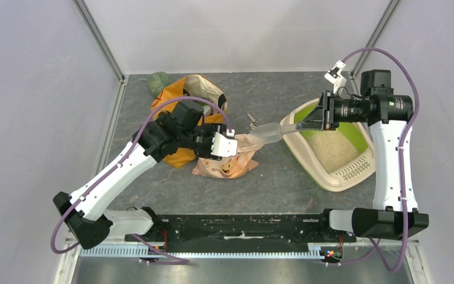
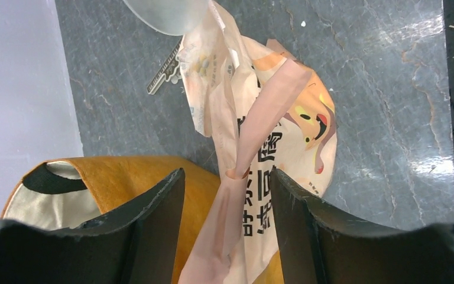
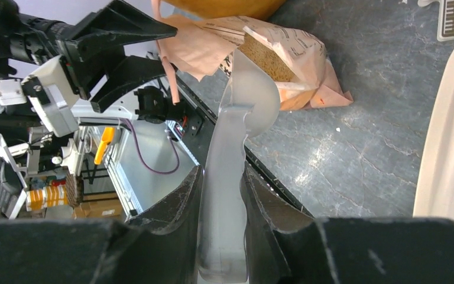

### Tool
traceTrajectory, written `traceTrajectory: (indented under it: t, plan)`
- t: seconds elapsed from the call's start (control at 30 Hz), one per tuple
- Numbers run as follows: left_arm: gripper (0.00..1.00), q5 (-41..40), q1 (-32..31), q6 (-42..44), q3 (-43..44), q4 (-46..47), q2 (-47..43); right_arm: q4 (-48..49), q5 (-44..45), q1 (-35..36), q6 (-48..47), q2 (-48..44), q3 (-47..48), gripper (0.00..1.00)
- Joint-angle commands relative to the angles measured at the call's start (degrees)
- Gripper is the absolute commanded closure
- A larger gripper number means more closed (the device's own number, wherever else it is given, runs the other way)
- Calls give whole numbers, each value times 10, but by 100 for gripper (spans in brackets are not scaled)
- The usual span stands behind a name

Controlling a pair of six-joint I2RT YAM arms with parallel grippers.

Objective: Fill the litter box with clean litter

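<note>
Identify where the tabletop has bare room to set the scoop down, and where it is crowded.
Free: the far strip of table between the orange bag and the litter box, and the near strip between the litter bag and the base rail. Crowded: around the litter bag's mouth, where left gripper and scoop meet.

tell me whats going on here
The right pincer is shut on a clear scoop, its bowl at the mouth of the litter bag. The left pincer is open, with the bag's pink strap between its fingers, next to an orange bag. The litter box already holds a layer of litter.
</note>
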Motion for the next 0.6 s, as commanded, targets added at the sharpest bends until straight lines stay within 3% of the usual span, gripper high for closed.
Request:
traceTrajectory:
  t: [0.0,0.33,0.57]
  plan:
    - [40,-7,-4,51,-4,26,-6,-13,36,23,-21,12,3,100]
    - [46,-14,-15,67,-17,28,-13,9,76,60,7,59,38,100]
    - [39,-33,-20,88,-45,31,-27,31,58,79,28,78,57,100]
